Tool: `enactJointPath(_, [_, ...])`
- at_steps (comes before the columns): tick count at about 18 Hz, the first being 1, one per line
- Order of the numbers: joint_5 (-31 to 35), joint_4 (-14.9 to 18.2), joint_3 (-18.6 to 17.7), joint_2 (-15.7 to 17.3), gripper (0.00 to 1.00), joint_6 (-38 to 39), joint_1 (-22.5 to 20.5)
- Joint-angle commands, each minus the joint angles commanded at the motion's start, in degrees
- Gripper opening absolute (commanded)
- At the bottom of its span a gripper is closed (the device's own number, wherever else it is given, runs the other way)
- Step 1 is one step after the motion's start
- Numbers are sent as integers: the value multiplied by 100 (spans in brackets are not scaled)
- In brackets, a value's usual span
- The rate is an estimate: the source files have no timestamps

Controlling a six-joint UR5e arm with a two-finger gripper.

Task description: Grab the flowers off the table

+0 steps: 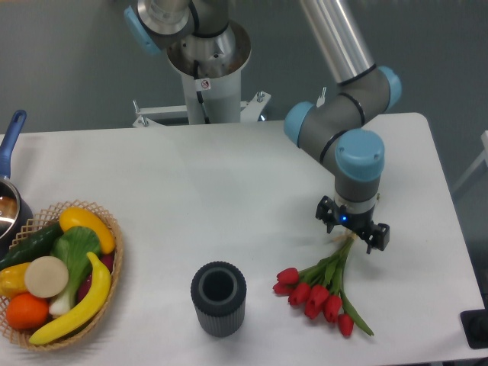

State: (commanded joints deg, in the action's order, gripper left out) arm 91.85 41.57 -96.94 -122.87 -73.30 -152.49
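The flowers point(319, 293), a small bunch of red tulips with green stems and leaves, lie on the white table point(229, 198) at the front right, blooms toward the front left and stem ends pointing up toward the gripper. My gripper point(350, 239) hangs straight down right over the stem ends. The stems run up between its dark fingers. The fingertips are hidden behind the gripper body and the stems, so I cannot tell whether they have closed on the stems.
A dark ribbed cylindrical vase point(218, 298) stands upright left of the flowers. A wicker basket point(113, 267) of colourful fruit and vegetables sits at the front left. A pot with a blue handle point(11, 137) is at the left edge. The robot base point(206, 69) stands behind the table.
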Motion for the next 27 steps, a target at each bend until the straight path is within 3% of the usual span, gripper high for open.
enactJointPath(6, [0,0,44,-97,100,26,70])
enactJointPath(7, [0,0,70,-114,92,26,70])
enactJointPath(8, [9,0,79,-123,77,52,79])
enactJointPath(10, [9,0,88,-123,30,140,79])
enactJointPath(12, [9,9,79,-132,5,149,79])
enactJointPath(16, [-9,9,88,-97,0,141,70])
enactJointPath(24, [-62,26,114,201,0,149,18])
enactJointPath(27, [9,79,289,272,0,141,18])
